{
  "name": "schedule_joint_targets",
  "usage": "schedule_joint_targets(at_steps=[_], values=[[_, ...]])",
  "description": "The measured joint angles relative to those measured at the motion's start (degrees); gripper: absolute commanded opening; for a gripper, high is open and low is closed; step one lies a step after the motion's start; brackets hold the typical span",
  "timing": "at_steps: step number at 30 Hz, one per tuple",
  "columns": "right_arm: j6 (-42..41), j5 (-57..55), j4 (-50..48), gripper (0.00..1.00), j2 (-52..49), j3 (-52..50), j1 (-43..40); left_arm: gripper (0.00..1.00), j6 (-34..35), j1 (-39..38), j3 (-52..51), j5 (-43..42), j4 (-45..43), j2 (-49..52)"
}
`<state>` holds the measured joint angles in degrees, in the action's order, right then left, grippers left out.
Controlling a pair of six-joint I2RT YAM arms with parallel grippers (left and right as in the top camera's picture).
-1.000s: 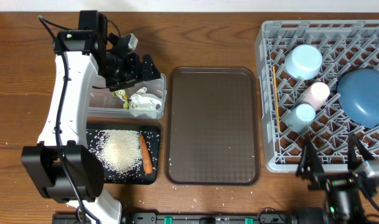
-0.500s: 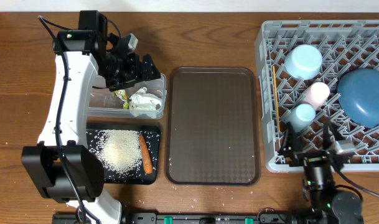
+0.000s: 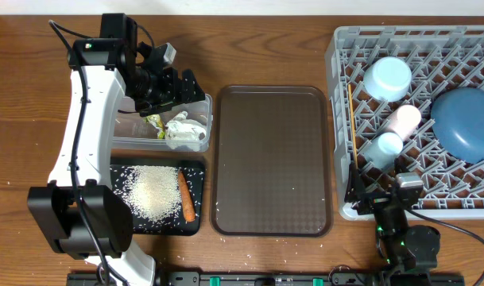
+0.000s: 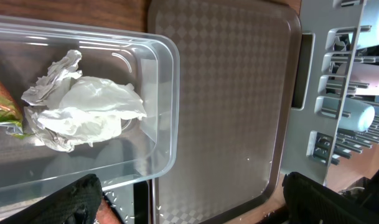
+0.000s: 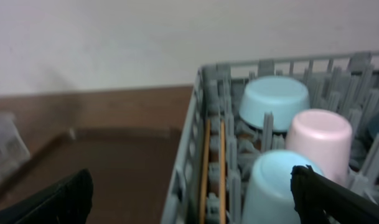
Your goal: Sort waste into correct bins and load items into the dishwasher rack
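Observation:
The grey rack (image 3: 341, 119) holds a pale blue bowl (image 3: 387, 77), pink cup (image 3: 403, 121), light blue cup (image 3: 383, 148), dark blue plate (image 3: 464, 119) and two chopsticks (image 3: 351, 119). The clear tub (image 3: 203, 103) holds crumpled paper (image 3: 184, 131) and a wrapper (image 3: 155, 123). The black tray (image 3: 195, 171) holds rice (image 3: 154, 191) and a carrot (image 3: 187, 196). My left gripper (image 3: 178, 87) hangs open and empty over the tub (image 4: 195, 199). My right gripper (image 3: 382, 191) is open and empty at the rack's front left corner, facing the cups (image 5: 192, 193).
The brown serving tray (image 3: 272, 159) lies between the bins and the rack, with a few stray rice grains on it. More grains lie on the table by its front edge. The rack's wall (image 5: 189, 162) stands just ahead of my right gripper.
My right arm has moved left along the rack's front edge and come down lower. The left arm and all objects have stayed put.

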<state>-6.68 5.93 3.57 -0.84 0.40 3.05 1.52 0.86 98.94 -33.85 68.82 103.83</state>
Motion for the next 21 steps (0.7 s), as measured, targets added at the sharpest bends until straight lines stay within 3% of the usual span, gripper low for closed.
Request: schedule_joint_targets(at_steps=[8, 21], values=[[8.83, 0.00, 0.00, 0.99, 0.13, 0.00, 0.04, 0.95, 0.00, 0.00, 0.00, 0.00, -0.02, 0.00], [11.19, 0.00, 0.00, 0.99, 0.13, 0.00, 0.04, 0.95, 0.00, 0.00, 0.00, 0.00, -0.02, 0.00]])
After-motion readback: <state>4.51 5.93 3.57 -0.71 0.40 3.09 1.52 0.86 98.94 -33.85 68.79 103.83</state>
